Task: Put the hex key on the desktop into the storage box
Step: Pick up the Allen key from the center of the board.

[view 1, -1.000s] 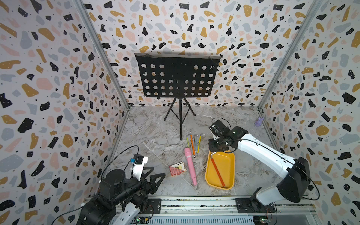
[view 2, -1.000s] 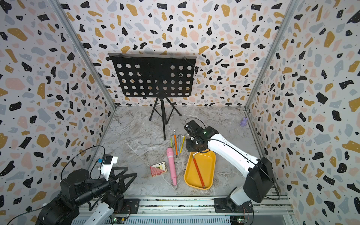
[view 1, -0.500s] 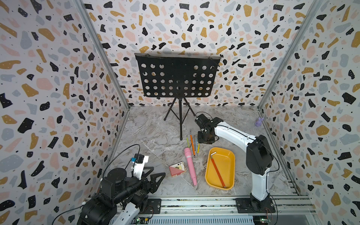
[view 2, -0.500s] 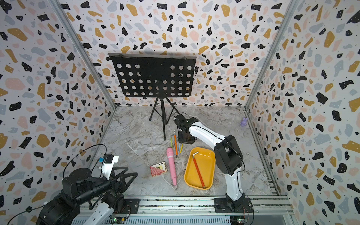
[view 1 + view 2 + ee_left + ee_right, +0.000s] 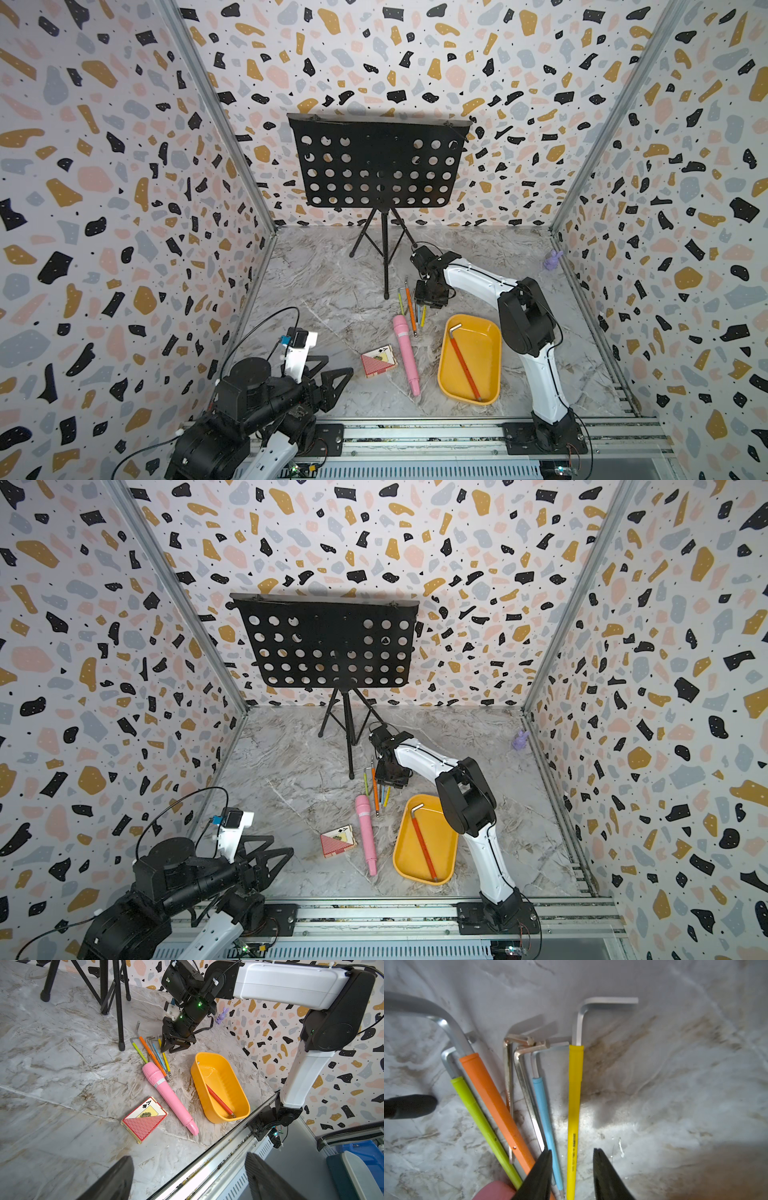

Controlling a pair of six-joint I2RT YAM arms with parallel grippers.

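Logging stock as it stood at this entry.

Item: my right claw (image 5: 572, 1150). A second before, it had hung at the far end of the storage box (image 5: 484, 345). By now it had swung across to the fan of keys on the desktop (image 5: 332, 291). Its jaws stood parted and gripped nothing, with one tip either side of the yellow hex key (image 5: 575, 1093), which lay flat on the marble.

Item: red hex key (image 5: 463, 359). It was already lying diagonally along the floor of the box, so I counted one as delivered.

Item: keys outstanding on the desktop.
- Yellow, as above.
- blue hex key (image 5: 543, 1105)
- orange hex key (image 5: 492, 1095)
- green hex key (image 5: 475, 1109)
- two bare metal keys (image 5: 508, 1076)

All lay close together beside the head of the pink stick (image 5: 405, 353).

Item: my left claw (image 5: 330, 374). It was parked by the front rail, fingers spread and empty.

Note: I read the swing back as the start of a fresh pick. Yellow was the outermost key on the box side, and so the cleanest to take. Blue lay just beside it, and my inner finger looked likely to nudge it on closing.
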